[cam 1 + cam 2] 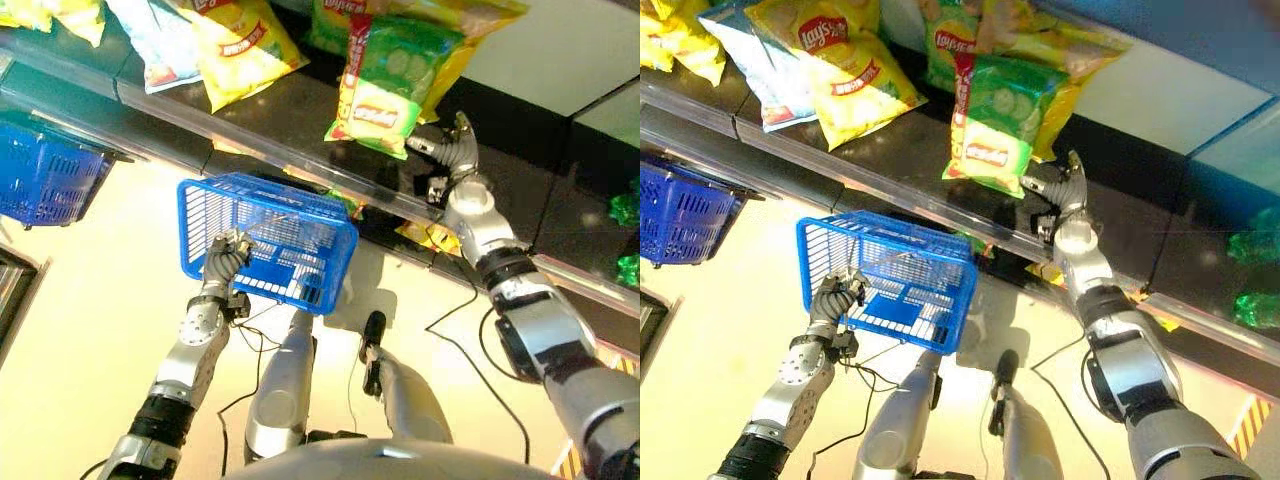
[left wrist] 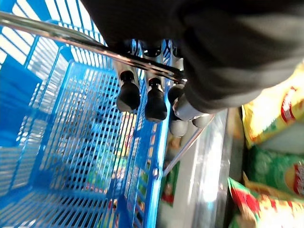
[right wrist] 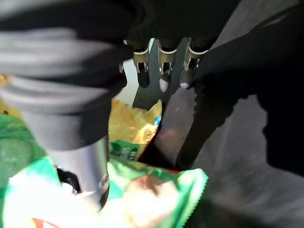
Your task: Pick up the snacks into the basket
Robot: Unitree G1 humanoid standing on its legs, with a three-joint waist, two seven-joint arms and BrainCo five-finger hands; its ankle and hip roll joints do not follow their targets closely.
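My left hand (image 1: 228, 252) is curled round the wire handle of the blue basket (image 1: 290, 215), held below the shelf (image 1: 250, 110). My right hand (image 1: 447, 148) reaches for the green snack bag (image 1: 385, 85) at the shelf's edge.

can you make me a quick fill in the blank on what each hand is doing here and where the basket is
1. The left hand is curled round the wire handle of the ___ basket.
2. The right hand reaches to the ___ chip bag on the shelf.
3. The basket is held ___ the shelf's edge.

Missing words: blue; green; below
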